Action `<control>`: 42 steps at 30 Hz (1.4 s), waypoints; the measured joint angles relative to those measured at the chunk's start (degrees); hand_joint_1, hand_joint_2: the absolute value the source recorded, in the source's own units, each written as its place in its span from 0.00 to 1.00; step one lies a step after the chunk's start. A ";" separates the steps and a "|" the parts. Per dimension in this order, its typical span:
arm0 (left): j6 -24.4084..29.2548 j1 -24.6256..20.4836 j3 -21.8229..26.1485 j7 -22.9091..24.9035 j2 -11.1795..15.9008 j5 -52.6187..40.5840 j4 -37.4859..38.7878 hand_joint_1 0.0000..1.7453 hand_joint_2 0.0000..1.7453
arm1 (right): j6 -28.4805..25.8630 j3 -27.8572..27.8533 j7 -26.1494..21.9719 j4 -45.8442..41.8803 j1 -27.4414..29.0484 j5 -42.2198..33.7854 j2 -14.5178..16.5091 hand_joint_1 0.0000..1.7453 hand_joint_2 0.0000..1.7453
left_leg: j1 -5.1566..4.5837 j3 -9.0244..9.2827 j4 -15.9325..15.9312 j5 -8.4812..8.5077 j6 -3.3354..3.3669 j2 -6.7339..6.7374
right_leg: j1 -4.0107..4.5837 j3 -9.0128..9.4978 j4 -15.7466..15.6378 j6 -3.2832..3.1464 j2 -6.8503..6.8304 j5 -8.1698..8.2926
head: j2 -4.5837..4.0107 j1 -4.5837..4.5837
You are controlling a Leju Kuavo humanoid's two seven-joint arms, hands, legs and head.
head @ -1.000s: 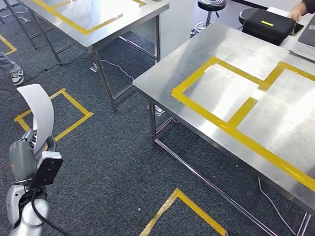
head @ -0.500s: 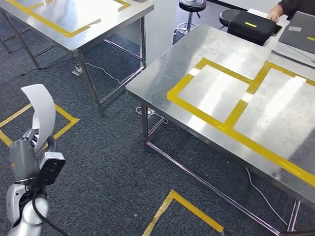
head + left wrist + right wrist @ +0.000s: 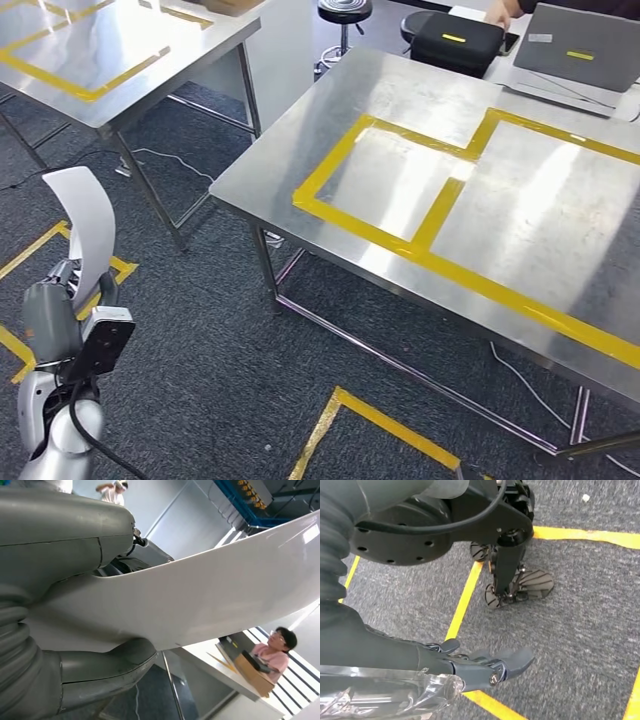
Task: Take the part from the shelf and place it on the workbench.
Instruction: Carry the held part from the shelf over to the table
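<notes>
Curved white part (image 3: 83,225) stood upright, gripped by the left robot hand (image 3: 56,315), well apart from the steel worktop's (image 3: 249,185) near edge; the right robot hand (image 3: 486,667) hung empty, fingers extended.

Left hand (image 3: 56,310) raised, clasping; right hand (image 3: 478,667) empty.

Left hand (image 3: 56,315) gripping curved white part (image 3: 83,225) — steel workbench (image 3: 287,160) with yellow tape (image 3: 430,225) well apart.
</notes>
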 joint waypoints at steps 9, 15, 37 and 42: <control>-0.43 -0.94 -0.75 -0.23 -0.07 0.22 0.20 1.00 1.00 | -0.05 0.01 -0.32 0.00 -0.18 0.47 0.26 0.00 1.00 | 0.64 6.12 -14.26 7.61 1.29 -2.89 | -0.19 -0.90 0.48 1.92 3.85 -0.05 | 0.00 0.00; -0.92 -1.24 -1.43 -0.50 -0.19 0.62 0.20 1.00 1.00 | -0.11 0.02 -0.33 0.00 -0.41 0.81 0.34 0.00 1.00 | 0.66 6.40 -14.45 7.51 2.78 -0.35 | -0.27 -8.05 15.47 3.19 -0.64 -7.59 | 0.00 0.74; -1.39 -1.31 -3.28 -1.57 -0.14 0.95 0.13 1.00 1.00 | -0.06 -0.02 -0.52 0.00 -0.17 1.90 0.57 0.00 1.00 | 0.68 5.67 -13.55 7.84 0.44 -3.07 | -0.15 -0.88 0.58 1.32 3.25 0.17 | 0.00 0.20; -1.29 -0.67 -3.53 -1.70 -0.35 0.79 -0.07 1.00 1.00 | -0.11 -0.02 -0.57 0.02 0.58 1.93 0.58 0.00 1.00 | 0.76 6.28 -14.54 7.67 2.47 -1.89 | -0.31 -2.45 2.84 2.90 1.83 -1.41 | 0.00 0.57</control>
